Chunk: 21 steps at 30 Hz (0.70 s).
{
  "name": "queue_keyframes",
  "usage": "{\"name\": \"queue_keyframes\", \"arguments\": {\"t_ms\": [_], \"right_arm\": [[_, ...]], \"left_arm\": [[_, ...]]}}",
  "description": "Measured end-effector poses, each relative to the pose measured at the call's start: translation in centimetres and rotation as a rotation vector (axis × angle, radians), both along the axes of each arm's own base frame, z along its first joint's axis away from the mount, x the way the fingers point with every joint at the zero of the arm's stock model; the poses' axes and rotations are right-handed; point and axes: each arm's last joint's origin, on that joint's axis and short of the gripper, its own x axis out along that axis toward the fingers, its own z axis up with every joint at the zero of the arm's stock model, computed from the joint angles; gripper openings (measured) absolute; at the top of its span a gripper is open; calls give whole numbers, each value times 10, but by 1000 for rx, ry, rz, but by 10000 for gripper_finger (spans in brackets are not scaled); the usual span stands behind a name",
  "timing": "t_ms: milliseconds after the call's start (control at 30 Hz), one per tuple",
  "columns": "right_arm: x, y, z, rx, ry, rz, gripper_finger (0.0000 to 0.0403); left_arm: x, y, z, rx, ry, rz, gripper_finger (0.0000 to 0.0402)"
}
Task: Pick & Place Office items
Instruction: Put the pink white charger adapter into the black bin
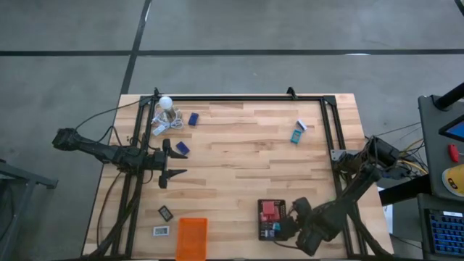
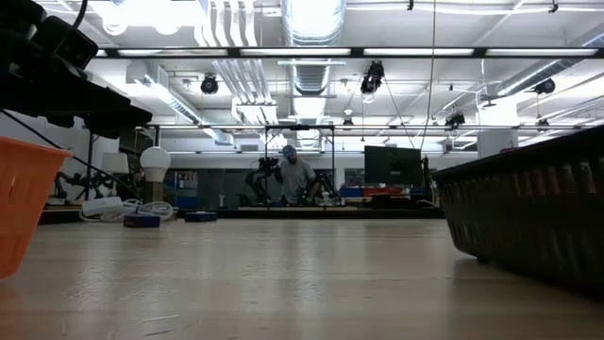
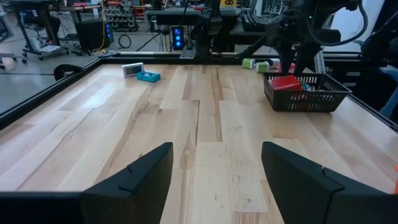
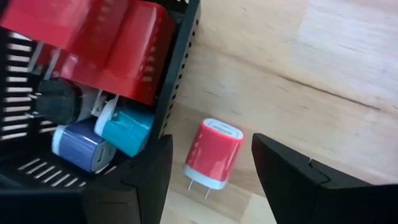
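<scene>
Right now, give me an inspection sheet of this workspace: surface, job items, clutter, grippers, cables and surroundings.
Surface: wooden table with a dark frame around it.
Job items: black basket holds a red box and small plugs; a red plug lies on the wood just outside its wall. Orange tray at the near edge. Two blue blocks, a teal box, and two small flat pieces lie scattered.
Clutter: light bulb on a cord at the far left corner.
Grippers: left gripper open over bare wood, holding nothing; right gripper open above the red plug.
Cables: wires off the right edge.
Surroundings: workshop with a person far behind.
</scene>
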Motion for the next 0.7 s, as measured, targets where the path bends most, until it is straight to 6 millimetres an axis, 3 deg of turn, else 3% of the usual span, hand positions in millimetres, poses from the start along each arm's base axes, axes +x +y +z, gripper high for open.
{"name": "queue_keyframes", "arguments": {"t_ms": [700], "right_arm": [[0,0,-10,90,48,2,217]], "left_arm": [[0,0,0,0,0,0,253]]}}
